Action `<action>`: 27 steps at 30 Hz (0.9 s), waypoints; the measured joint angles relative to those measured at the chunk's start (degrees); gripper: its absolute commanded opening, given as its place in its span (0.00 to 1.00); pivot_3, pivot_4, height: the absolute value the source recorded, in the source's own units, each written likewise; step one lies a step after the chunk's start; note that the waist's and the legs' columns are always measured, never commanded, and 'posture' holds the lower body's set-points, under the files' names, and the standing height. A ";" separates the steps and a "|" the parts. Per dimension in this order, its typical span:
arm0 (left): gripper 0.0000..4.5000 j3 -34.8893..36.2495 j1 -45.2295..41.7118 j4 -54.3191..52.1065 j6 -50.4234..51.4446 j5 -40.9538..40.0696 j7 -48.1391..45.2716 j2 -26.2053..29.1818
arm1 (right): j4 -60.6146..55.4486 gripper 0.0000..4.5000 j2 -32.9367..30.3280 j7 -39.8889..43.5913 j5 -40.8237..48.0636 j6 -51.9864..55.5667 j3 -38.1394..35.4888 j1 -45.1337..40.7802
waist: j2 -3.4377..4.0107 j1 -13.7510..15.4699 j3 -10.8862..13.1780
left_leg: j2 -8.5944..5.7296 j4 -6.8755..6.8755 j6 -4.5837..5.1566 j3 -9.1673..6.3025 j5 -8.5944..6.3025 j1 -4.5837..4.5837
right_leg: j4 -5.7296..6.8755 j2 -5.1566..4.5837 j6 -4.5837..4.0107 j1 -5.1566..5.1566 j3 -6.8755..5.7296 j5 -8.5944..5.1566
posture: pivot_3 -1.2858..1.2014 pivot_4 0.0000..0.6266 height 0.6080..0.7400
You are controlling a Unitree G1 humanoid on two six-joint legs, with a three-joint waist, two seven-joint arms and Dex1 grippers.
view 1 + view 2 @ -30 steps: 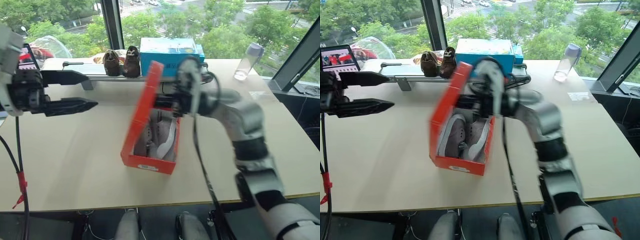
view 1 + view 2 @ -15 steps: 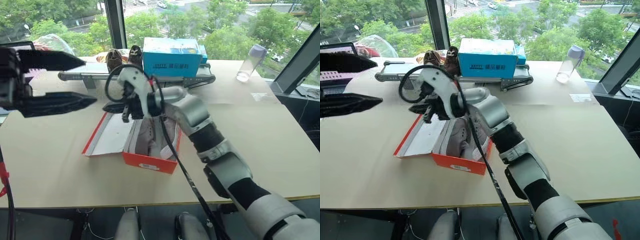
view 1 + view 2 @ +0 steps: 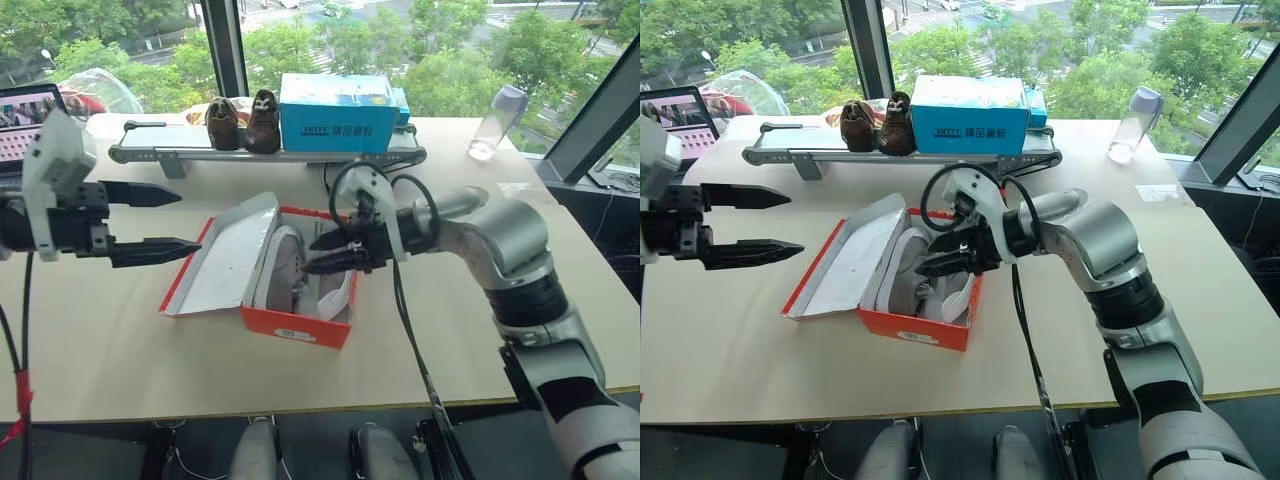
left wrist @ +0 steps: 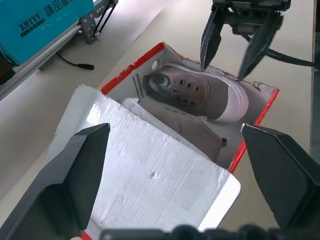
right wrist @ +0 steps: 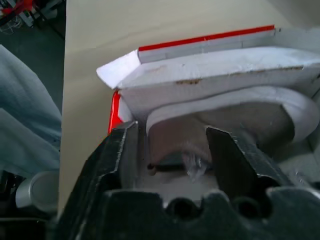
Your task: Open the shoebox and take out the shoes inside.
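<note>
Since a second ago the hinged lid of the flat red cardboard shoebox [image 3: 300,325] has gone from standing upright to lying folded back toward the table's left edge, its white inside facing up, and the right tool [image 3: 322,254] has let go of it and come over the open box. That right tool now has its two black fingers spread apart with nothing between them, tips hovering just above the pair of small light grey sneakers with white soles [image 3: 292,268]; in the right wrist view the fingers straddle the heel of one sneaker without clearly touching it.

Both sneakers lie inside the box, side by side, and the box sits near the middle of the pale wooden table [image 3: 130,350], a little nearer the front edge than the far one. In the left wrist view one sneaker lies on its side with its lace eyelets showing.

At the table's left side the left tool [image 3: 172,220] hangs above the surface, level, its fingers spread wide and empty, pointing at the opened lid but well apart from it.

Along the far edge runs a grey metal rail [image 3: 150,154]. On it stand a dark brown pair of shoes [image 3: 243,124] and, just beside them, a taller blue cardboard box with dark lettering [image 3: 338,112]. A clear plastic bottle with a grey cap [image 3: 496,122] stands near the far right corner. A screen [image 3: 25,105] shows at the far left corner.
</note>
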 measured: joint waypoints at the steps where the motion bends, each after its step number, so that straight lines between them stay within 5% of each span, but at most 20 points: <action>1: 1.00 -0.62 -0.50 0.66 -0.59 0.35 -0.29 -0.27 | 0.01 0.99 -0.05 -0.33 -0.23 -0.24 0.05 0.00 | 0.00 0.01 0.00 | 0.00 0.00 0.01 0.01 0.00 0.00 | 0.00 0.00 0.00 0.00 0.02 0.00 | 0.52 0.24 1.00; 10: 1.00 -2.32 -2.17 2.29 -1.86 2.63 -1.61 -1.99 | 7.41 0.99 -0.67 -2.24 -11.39 -15.15 5.75 -0.25 | -0.01 0.11 0.01 | -0.01 0.02 0.25 0.07 0.16 -0.01 | 0.00 0.02 0.20 -0.01 0.12 -0.08 | 0.52 0.24 1.00; 14: 1.00 -1.58 -0.07 1.22 -1.82 2.63 -1.39 -1.99 | 2.46 0.99 -2.78 4.76 -16.38 -33.74 10.05 0.20 | 0.00 0.08 0.01 | 0.01 0.01 0.38 0.11 0.23 0.00 | -0.01 0.06 0.47 -0.02 0.20 -0.25 | 0.52 0.24 1.00; 27: 1.00 1.92 2.48 -1.07 -1.07 2.53 -0.40 -1.62 | 15.56 0.99 6.58 2.06 -31.07 -59.63 15.28 -0.68 | -0.02 0.23 0.00 | 0.02 0.11 0.03 0.13 0.01 0.02 | -0.01 0.08 0.50 0.03 0.22 -0.15 | 0.52 0.24 1.00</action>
